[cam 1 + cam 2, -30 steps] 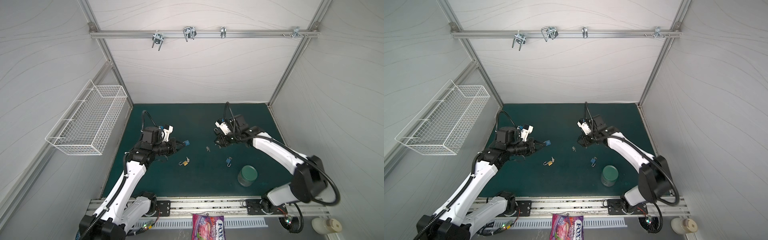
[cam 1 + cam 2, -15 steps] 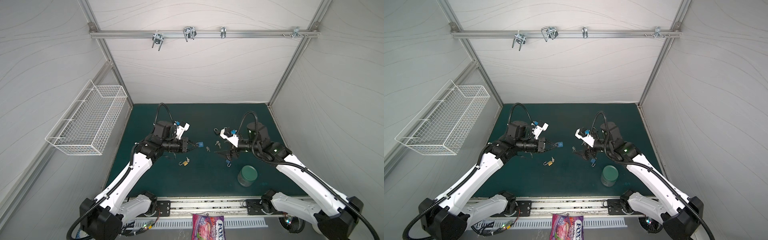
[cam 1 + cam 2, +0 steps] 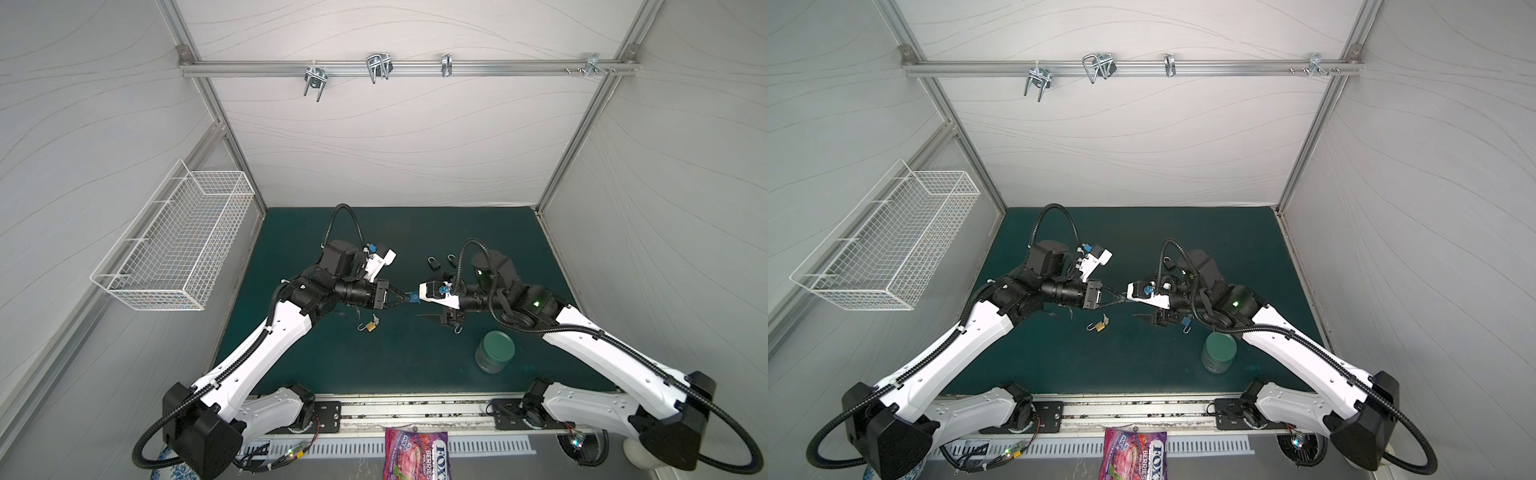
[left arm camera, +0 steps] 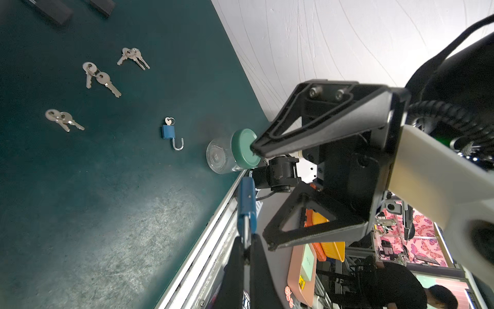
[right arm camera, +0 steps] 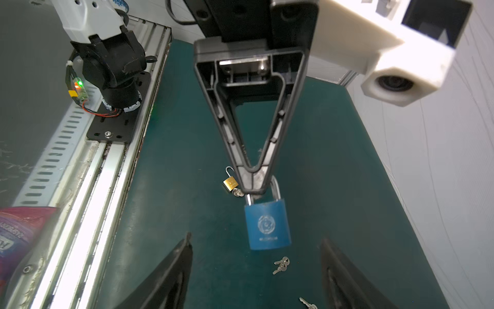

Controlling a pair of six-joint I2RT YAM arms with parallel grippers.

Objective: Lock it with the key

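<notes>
Over the green counter (image 5: 334,160), left pincer (image 5: 252,187) clamps the blue padlock (image 5: 267,227) by its shackle (image 5: 276,187); right pincer (image 5: 256,238) gapes open; metal seems heavy, slippery; grasp flat sides.

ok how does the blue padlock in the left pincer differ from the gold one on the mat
The blue padlock hangs by its shackle from the left pincer; the gold padlock lies on the mat. The gold padlock's shackle is swung open, with a key in its base; the blue padlock's shackle looks seated, no key visible. Both have steel shackles.
</notes>
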